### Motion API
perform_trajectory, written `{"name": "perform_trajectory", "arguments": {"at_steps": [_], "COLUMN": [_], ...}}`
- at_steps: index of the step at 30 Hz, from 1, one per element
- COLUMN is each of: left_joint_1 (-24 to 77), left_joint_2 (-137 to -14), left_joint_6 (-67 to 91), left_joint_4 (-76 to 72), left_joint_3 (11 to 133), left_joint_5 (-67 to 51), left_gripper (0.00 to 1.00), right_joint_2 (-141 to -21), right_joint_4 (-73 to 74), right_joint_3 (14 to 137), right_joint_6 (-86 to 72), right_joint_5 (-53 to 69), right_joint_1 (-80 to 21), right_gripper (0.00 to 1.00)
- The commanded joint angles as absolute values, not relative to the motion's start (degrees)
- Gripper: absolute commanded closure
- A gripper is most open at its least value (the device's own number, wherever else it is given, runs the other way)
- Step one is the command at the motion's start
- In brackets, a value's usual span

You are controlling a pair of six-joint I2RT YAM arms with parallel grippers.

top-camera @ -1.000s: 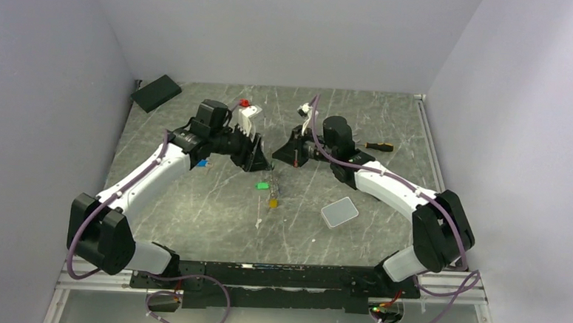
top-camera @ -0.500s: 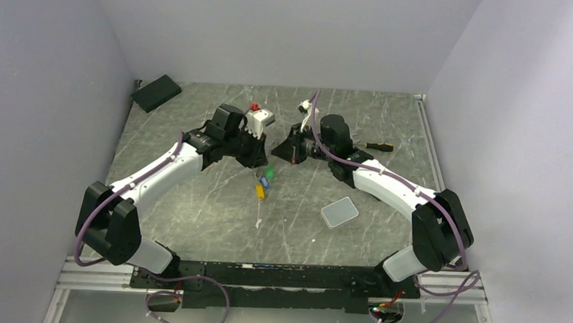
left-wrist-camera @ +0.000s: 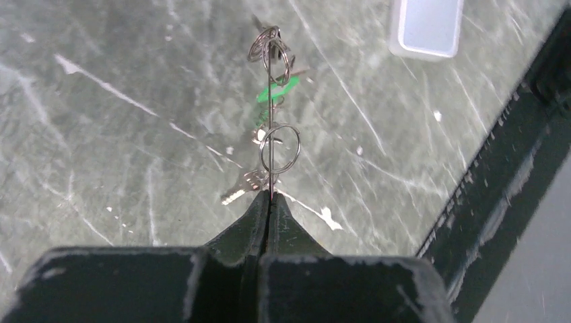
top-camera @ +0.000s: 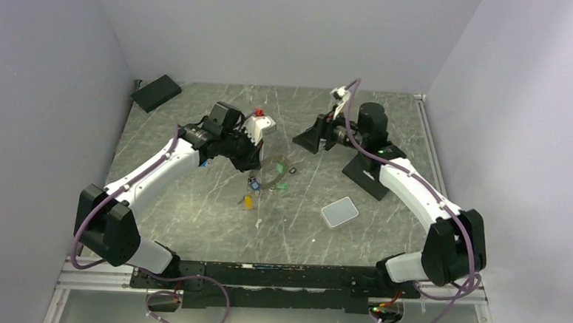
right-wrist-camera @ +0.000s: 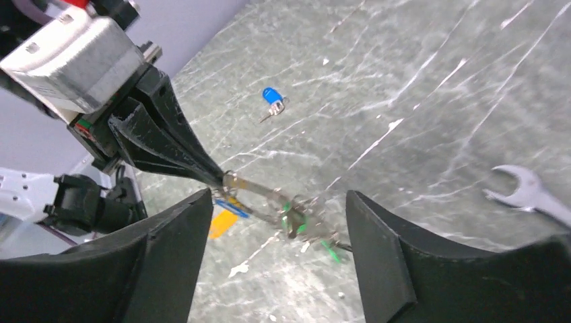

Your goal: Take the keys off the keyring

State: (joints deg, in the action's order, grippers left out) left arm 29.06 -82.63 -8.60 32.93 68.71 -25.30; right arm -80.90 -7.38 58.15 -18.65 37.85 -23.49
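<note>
My left gripper (left-wrist-camera: pixel 270 195) is shut on the keyring (left-wrist-camera: pixel 271 128), a thin wire ring seen edge-on in the left wrist view. Small split rings (left-wrist-camera: pixel 279 148) and silver keys (left-wrist-camera: pixel 239 190) hang on it, with a green tag (left-wrist-camera: pixel 277 91). From above, the left gripper (top-camera: pixel 257 164) holds the keyring (top-camera: pixel 272 172) well above the table, and blue and yellow tags (top-camera: pixel 247 201) dangle below. My right gripper (top-camera: pixel 304 140) stands open and apart, behind and to the right of the ring. The right wrist view looks between the open right gripper (right-wrist-camera: pixel 277 195) at the held keyring (right-wrist-camera: pixel 262 198).
A blue-tagged key (right-wrist-camera: pixel 271 97) lies loose on the marbled table. A silver wrench (right-wrist-camera: pixel 532 192) lies off to the right. A grey rounded pad (top-camera: pixel 339 212) rests near the front middle. A black block (top-camera: pixel 156 92) sits in the back left corner.
My left gripper closed on the keyring. My right gripper opened, let go of the ring and drew back to the right and rear. The ring and its keys swung lower and nearer.
</note>
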Motion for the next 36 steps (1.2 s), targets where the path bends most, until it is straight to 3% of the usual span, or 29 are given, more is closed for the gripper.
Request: {"name": "perform_trajectory", "arguments": {"at_steps": [1, 7, 14, 23, 36], "left_joint_1": [29.26, 29.54, 32.5, 32.61, 23.16], "left_joint_2": [-78.24, -77.61, -78.25, -89.35, -109.91], "left_joint_6": [-19.67, -27.66, -30.21, -31.36, -35.79], "left_joint_4": [42.23, 55.49, 64.57, 61.51, 59.7], "left_joint_3": [73.62, 78.39, 80.34, 77.49, 87.78], "left_joint_5": [-37.34, -49.74, -59.93, -57.29, -55.2], "left_gripper": [1.0, 1.0, 1.0, 1.0, 1.0], "right_joint_2": [-75.29, -72.88, -72.32, -74.07, -72.77], "right_joint_4": [-4.47, -1.7, -0.81, -0.73, -1.21], "right_joint_3": [61.64, 60.01, 58.98, 58.53, 56.26], "right_joint_6": [-10.75, -6.11, -3.3, -2.39, -1.82], "right_joint_5": [48.02, 50.03, 49.95, 50.55, 52.86], "right_joint_1": [-20.56, -18.12, -16.55, -16.2, -15.56], "right_gripper": [0.18, 0.0, 0.0, 0.0, 0.0]}}
